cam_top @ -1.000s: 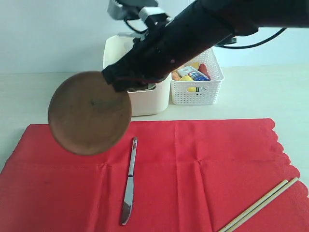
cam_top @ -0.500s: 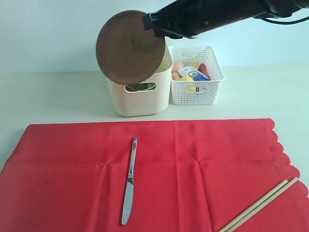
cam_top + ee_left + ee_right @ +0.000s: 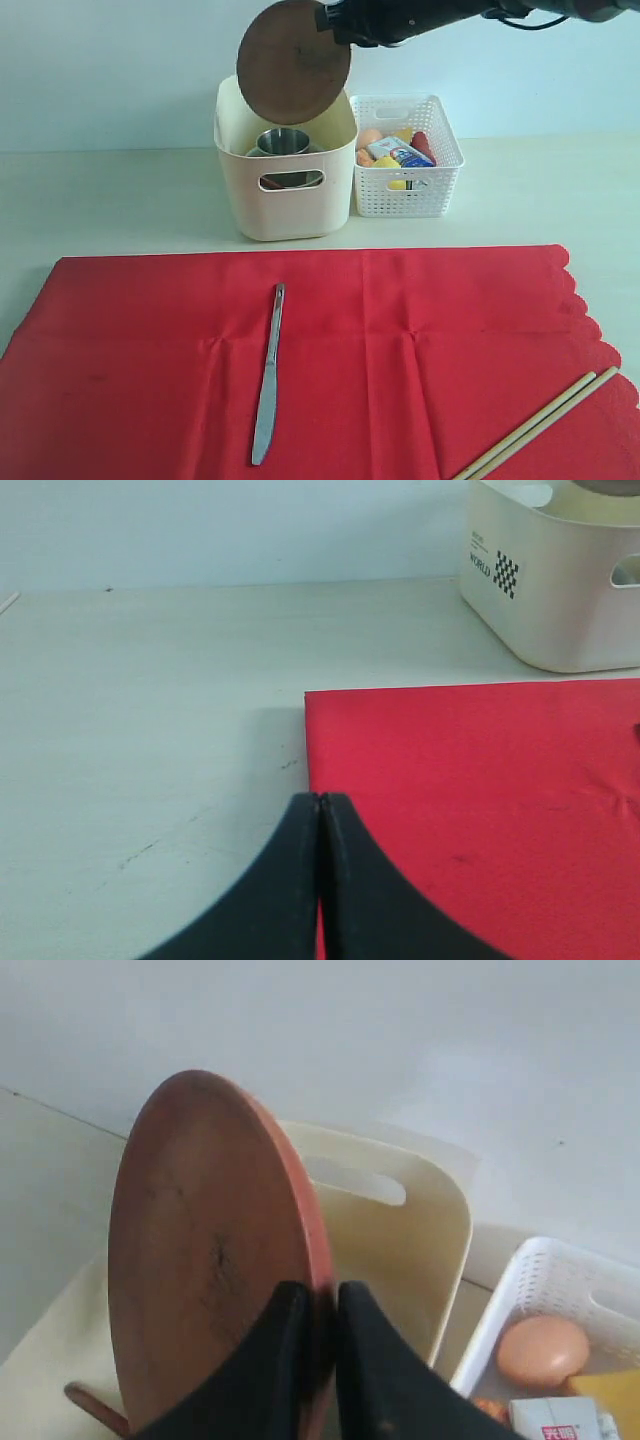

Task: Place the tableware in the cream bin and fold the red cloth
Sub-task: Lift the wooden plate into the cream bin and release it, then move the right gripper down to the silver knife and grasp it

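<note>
My right gripper (image 3: pixel 333 22) is shut on the rim of the round brown wooden plate (image 3: pixel 293 62), holding it on edge above the cream bin (image 3: pixel 285 205). In the right wrist view its jaws (image 3: pixel 322 1295) pinch the plate (image 3: pixel 200 1250) over the bin's opening (image 3: pixel 400 1240). A steel cup (image 3: pixel 283 141) stands inside the bin. On the spread red cloth (image 3: pixel 420 340) lie a silver knife (image 3: pixel 268 375) and, at the front right, the chopsticks (image 3: pixel 540 423). My left gripper (image 3: pixel 320 802) is shut and empty above the cloth's corner (image 3: pixel 480 780).
A white lattice basket (image 3: pixel 408 185) with an egg (image 3: pixel 543 1350), a milk carton and other food stands right beside the bin. The left wrist view shows bare pale table (image 3: pixel 150 700) beside the cloth.
My right arm has lifted the plate from low on the left, up and to the right, to above the bin. The knife, chopsticks and cloth have not moved.
</note>
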Available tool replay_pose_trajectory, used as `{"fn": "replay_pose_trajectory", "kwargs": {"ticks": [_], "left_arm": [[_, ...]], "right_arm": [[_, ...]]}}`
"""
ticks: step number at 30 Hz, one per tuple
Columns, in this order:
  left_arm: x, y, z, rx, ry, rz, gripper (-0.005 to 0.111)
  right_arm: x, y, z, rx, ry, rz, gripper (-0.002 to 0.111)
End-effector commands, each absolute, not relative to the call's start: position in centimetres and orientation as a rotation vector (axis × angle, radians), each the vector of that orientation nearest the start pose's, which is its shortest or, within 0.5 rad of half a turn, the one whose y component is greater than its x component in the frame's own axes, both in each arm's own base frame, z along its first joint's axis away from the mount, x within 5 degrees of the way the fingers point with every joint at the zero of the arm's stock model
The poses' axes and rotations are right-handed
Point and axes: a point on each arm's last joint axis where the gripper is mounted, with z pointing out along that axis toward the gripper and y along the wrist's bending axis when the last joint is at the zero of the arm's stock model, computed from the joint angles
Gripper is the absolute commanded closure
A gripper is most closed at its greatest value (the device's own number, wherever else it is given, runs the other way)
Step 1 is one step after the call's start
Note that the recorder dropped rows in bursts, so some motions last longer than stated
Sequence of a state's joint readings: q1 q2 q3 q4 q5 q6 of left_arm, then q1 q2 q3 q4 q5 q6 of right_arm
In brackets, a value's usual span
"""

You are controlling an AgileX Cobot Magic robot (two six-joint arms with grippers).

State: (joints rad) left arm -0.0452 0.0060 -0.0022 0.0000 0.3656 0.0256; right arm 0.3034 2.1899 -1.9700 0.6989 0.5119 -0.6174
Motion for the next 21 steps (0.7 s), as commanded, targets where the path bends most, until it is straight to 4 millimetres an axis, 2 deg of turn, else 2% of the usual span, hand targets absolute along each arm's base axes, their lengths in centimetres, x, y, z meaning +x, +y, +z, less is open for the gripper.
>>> {"fn": "replay_pose_trajectory", "kwargs": {"ticks": [1, 6, 11, 17, 21], "left_arm": [[5.3, -0.3, 18.1, 0.059, 1.840, -0.023, 0.107], [5.3, -0.3, 18.1, 0.059, 1.840, -0.023, 0.107], [5.3, -0.3, 18.1, 0.059, 1.840, -0.023, 0.107], [5.3, -0.3, 18.1, 0.059, 1.840, -0.023, 0.107], [5.3, -0.3, 18.1, 0.059, 1.840, -0.023, 0.107]], "right_arm": [[50.6, 19.0, 25.0, -0.521, 2.095, 0.550, 0.108], [51.0, 19.2, 22.8, -0.547, 2.147, 0.563, 0.107], [50.8, 19.3, 22.7, -0.563, 2.163, 0.575, 0.092], [50.4, 19.2, 24.0, -0.580, 2.154, 0.587, 0.065], [49.6, 19.2, 25.7, -0.600, 2.150, 0.603, 0.057]]}}
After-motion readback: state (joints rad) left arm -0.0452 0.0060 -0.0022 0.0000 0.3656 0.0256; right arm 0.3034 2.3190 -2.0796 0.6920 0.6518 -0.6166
